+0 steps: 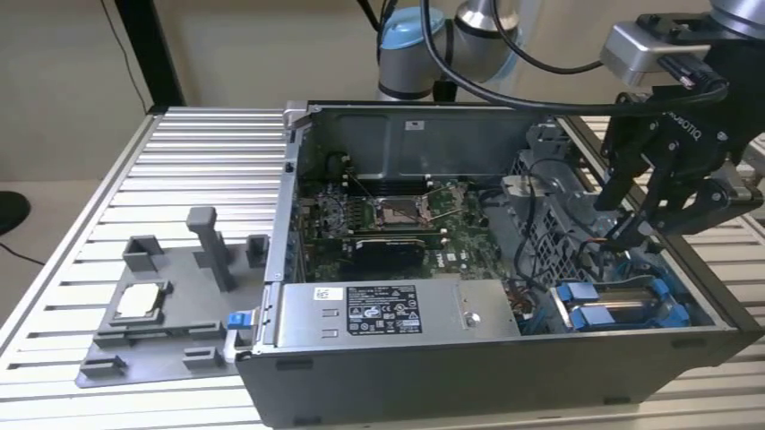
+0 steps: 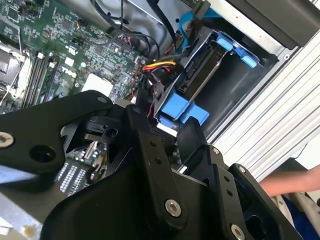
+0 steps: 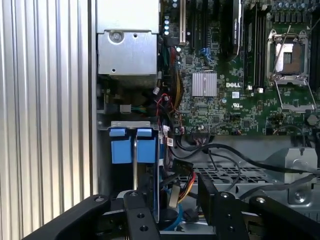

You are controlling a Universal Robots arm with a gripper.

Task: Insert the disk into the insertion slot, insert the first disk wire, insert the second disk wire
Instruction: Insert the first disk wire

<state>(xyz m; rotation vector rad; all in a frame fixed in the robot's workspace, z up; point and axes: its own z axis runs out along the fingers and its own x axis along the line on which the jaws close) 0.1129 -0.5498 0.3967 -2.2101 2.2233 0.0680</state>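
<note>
Pincer (image 1: pixel 619 235) hangs above the open computer case (image 1: pixel 478 376), fingers (image 3: pixel 136 210) spread, gripping nothing I can see, by a bundle of wires (image 3: pixel 182 187). Close beside it the disk (image 1: pixel 622 312) sits in the insertion slot (image 2: pixel 235 95).

We see the disk (image 1: pixel 628 305), low on the exterior view's right: silver w/ a bright blue holder (image 1: pixel 583 315). Board (image 1: pixel 382 215): green. Box (image 1: pixel 395 309): grey w/ a black & white label. Wires (image 2: pixel 161 65): red & yellow. Gripper (image 1: pixel 622 224): black. Table (image 1: pixel 179 161): silver w/ stripes. Stand (image 1: pixel 167 313) on the table: plain grey.
</note>
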